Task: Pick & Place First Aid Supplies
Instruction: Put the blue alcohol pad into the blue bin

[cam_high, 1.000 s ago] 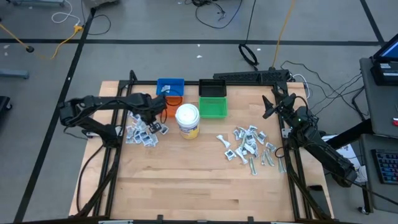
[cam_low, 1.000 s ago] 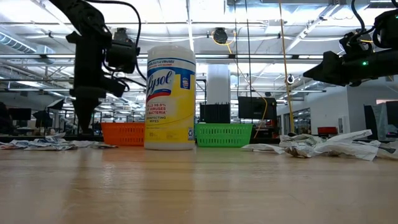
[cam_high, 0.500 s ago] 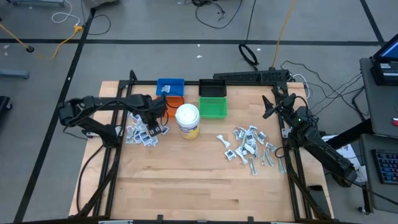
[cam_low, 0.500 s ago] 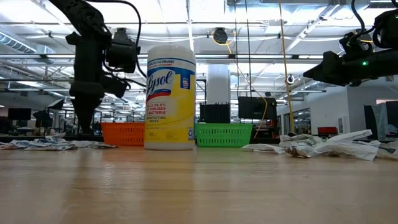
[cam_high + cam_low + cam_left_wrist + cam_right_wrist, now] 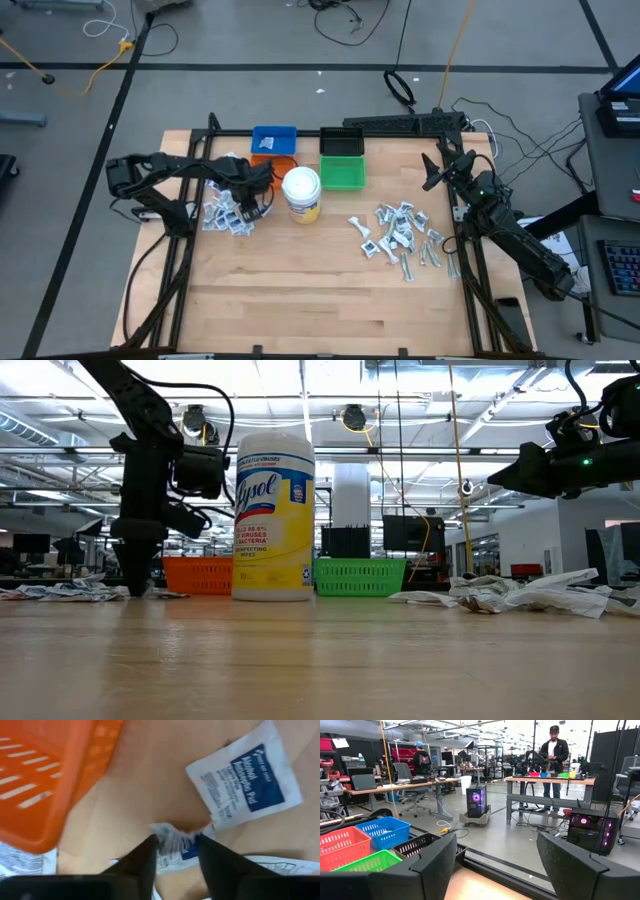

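Note:
First aid supplies lie in two heaps on the wooden table: a left heap [image 5: 225, 212] and a right heap [image 5: 400, 235], both of small white packets. My left gripper [image 5: 252, 202] points down at the right rim of the left heap, beside the orange bin [image 5: 45, 780]. It is open, its tips [image 5: 175, 851] low over the table [image 5: 133, 588], with a small crumpled packet [image 5: 176, 842] between the fingers. A flat blue-printed packet [image 5: 245, 782] lies just beyond. My right gripper [image 5: 495, 865] waits open at the far right corner [image 5: 432, 172], held level above the table. My left gripper comes from above, pointing down, with one finger [image 5: 142, 857] on each side of the small crumpled packet [image 5: 170, 840]. Whether the fingers touch it I cannot tell. The packet lies on the table.
A white-lidded yellow jar [image 5: 301, 192] stands just right of the left gripper. Behind it sit the blue bin [image 5: 273, 137], the orange bin [image 5: 282, 160], the black bin [image 5: 340, 140] and the green bin [image 5: 342, 173]. The near half of the table [image 5: 320, 300] is bare wood.
My left gripper has come down toward the table at the edge of the left heap, still pointing down. The heaps, the jar and the bins lie as before.

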Available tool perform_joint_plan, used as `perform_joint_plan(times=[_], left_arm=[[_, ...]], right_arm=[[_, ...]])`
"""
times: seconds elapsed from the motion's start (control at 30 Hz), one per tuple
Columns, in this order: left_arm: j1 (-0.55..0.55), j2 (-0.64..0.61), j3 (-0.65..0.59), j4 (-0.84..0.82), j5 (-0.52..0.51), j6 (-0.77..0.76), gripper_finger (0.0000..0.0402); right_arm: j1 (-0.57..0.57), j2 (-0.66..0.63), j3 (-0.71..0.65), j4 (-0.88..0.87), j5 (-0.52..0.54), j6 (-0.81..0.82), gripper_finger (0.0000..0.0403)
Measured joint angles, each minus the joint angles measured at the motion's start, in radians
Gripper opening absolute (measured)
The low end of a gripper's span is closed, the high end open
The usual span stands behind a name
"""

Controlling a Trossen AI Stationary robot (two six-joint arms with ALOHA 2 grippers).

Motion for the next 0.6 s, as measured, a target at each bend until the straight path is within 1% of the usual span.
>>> perform_joint_plan(times=[0.2,0.23,0.37,0.5,0.6], left_arm=[[0.0,0.0,0.0,-0.01,-0.005,-0.016,0.0017],[0.0,-0.001,0.004,-0.024,-0.005,-0.028,0.0011],[0.001,-0.033,0.037,-0.113,-0.004,-0.055,0.0015],[0.01,-0.085,0.078,-0.21,-0.004,-0.054,0.0006],[0.01,-0.109,0.112,-0.278,-0.005,-0.055,0.001]], right_arm=[[0.0,0.0,0.0,0.0,0.0,0.0,0.0271],[0.0,0.0,0.0,0.0,0.0,0.0,0.0272],[0.0,0.0,0.0,0.0,0.0,0.0,0.0272],[0.0,0.0,0.0,0.0,0.0,0.0,0.027],[0.0,0.0,0.0,0.0,0.0,0.0,0.0272]])
